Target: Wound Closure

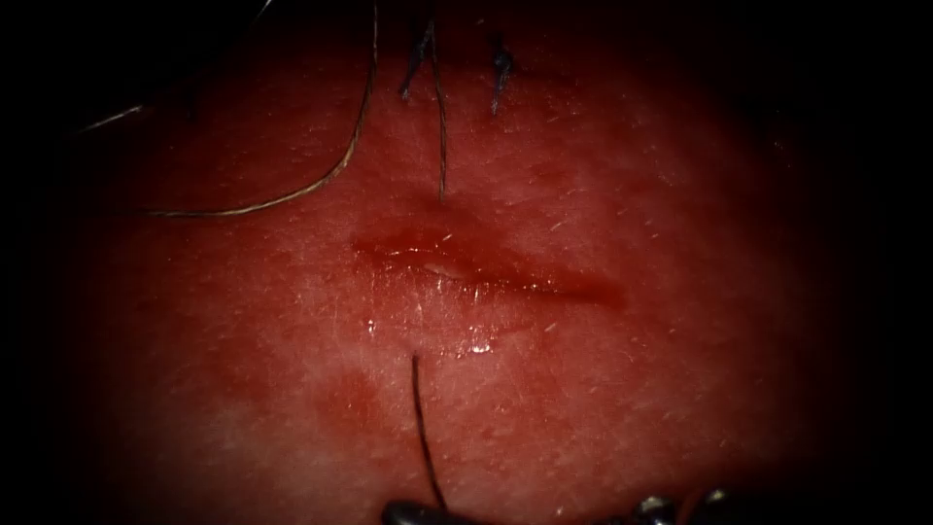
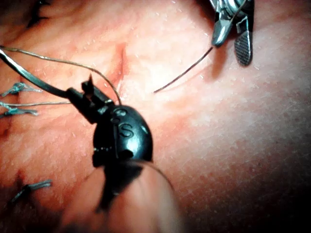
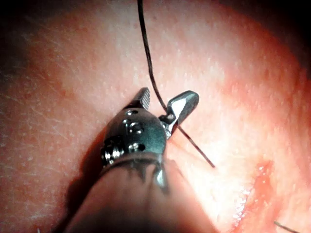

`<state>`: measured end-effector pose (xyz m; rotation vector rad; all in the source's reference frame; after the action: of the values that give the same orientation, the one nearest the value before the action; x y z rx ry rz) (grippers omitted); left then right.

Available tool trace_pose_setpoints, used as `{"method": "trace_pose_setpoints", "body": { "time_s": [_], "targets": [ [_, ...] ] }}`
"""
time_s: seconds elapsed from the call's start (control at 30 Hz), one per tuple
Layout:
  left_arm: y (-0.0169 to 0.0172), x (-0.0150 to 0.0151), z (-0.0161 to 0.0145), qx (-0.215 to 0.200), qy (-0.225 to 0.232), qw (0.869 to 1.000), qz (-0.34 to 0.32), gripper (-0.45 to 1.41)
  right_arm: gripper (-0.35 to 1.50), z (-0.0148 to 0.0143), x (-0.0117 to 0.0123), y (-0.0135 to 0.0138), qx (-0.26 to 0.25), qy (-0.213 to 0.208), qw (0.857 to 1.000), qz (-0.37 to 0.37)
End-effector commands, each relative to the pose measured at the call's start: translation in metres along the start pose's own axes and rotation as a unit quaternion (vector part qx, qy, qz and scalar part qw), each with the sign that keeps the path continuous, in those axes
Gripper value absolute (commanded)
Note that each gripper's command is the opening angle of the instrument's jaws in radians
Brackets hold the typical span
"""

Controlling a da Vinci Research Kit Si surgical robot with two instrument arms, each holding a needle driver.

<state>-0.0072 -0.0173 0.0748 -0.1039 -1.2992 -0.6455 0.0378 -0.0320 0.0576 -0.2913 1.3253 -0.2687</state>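
Left tool [image 2: 87, 91]: black jaws closed on a curved silvery steel needle [image 2: 29, 75], gripped at the end that shows. The rest of the curve running away from the tool and out of the left wrist view. Needle clear of the tissue, not in it.

Just beside the closed jaws, a thin dark suture thread [image 3: 148, 63] arching over and passing behind the tool's head. Farther out from this tool, on the needle's side, short bluish cut ends of thread [image 2: 19, 88] standing on the tissue, well apart from the jaws.

Right tool [image 3: 167, 99]: shiny metal jaws clearly apart, gripping nothing. Same dark thread passing through the gap between the two jaws and on beyond the tool, loose end lying on the tissue. Cannot tell whether thread touching either jaw.

Away from the right tool, thread coming up out of the tissue on the near side of the cut, toward the cut's left end in the endoscope view. Beyond that, wet red fluid [image 1: 418, 248] shining along the cut itself.
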Motion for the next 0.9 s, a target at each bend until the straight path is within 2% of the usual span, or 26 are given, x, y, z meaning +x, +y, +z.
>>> {"method": "trace_pose_setpoints", "body": {
  "time_s": [0.03, 0.07, 0.1, 0.33, 0.6, 0.63, 0.67, 0.7, 0.73, 0.9],
  "targets": [
    [-0.0005, 0.0007, 0.0004, 0.0, 0.0, 1.0, 0.0, -0.35, 1.16, 0.0008, -0.0032, 0.0002, -0.005, -0.01, 1.0, 0.002],
    [-0.0005, 0.0007, 0.0004, 0.0, 0.0, 1.0, 0.0, -0.35, 1.16, 0.0008, -0.0032, 0.0002, -0.005, -0.01, 1.0, 0.002],
    [-0.0005, 0.0007, 0.0005, 0.0, 0.0, 1.0, 0.0, -0.35, 1.18, 0.0011, -0.0048, 0.0007, -0.013, -0.016, 1.0, 0.003],
    [-0.0006, 0.0009, 0.0006, 0.0, 0.001, 1.0, 0.001, -0.35, 1.19, 0.0028, -0.0084, 0.0022, -0.024, -0.027, 0.999, 0.005],
    [-0.0006, 0.0008, 0.0005, 0.001, 0.001, 1.0, 0.001, -0.33, 1.23, 0.0046, -0.0099, 0.0025, -0.031, -0.038, 0.999, 0.004],
    [-0.0006, 0.0008, 0.0005, 0.001, 0.001, 1.0, 0.001, -0.33, 0.93, 0.0047, -0.0101, 0.0023, -0.031, -0.038, 0.999, 0.006],
    [-0.0006, 0.0008, 0.0005, 0.001, 0.001, 1.0, 0.001, -0.33, 0.49, 0.0046, -0.0101, 0.0021, -0.03, -0.037, 0.999, 0.005],
    [-0.0006, 0.0008, 0.0005, 0.001, 0.001, 1.0, 0.001, -0.33, 0.49, 0.0046, -0.0101, 0.0021, -0.03, -0.037, 0.999, 0.005],
    [-0.0006, 0.0008, 0.0005, 0.001, 0.001, 1.0, 0.001, -0.33, -0.35, 0.0042, -0.01, 0.0019, -0.028, -0.033, 0.999, 0.005],
    [-0.0006, 0.0008, 0.0005, 0.001, 0.001, 1.0, 0.001, -0.33, -0.35, 0.0032, -0.0089, 0.0011, -0.022, -0.019, 1.0, 0.003]
  ]
}}
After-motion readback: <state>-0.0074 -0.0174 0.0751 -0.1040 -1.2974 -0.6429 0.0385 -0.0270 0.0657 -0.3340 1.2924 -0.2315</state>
